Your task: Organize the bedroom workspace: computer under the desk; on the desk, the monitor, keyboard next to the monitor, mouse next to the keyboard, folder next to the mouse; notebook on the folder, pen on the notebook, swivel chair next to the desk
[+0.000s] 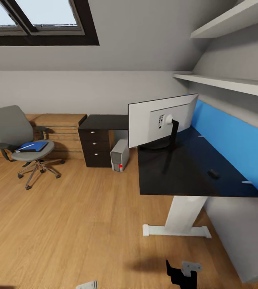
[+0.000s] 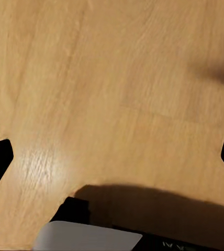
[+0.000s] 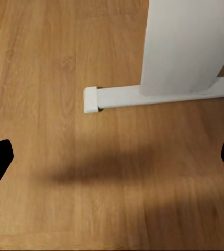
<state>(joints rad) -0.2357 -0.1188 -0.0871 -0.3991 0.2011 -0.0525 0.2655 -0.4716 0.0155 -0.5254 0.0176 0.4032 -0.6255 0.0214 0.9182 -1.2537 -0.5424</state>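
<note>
The swivel chair stands at the left, away from the black desk. The bright blue folder lies on its seat with a thin pale streak across it. I cannot make out the notebook or the pen. The monitor stands on the desk with its pale back toward me. The mouse rests on the desktop near the blue back panel. The silver computer sits under the desk beside the drawer block. The keyboard is out of view. Both grippers hang low over the floor, the left gripper and the right gripper open and empty.
The desk's white leg and foot stand just ahead of my right gripper. White shelves run along the right wall above the desk. A low wooden cabinet lies behind the chair. Wood floor stretches between chair and desk.
</note>
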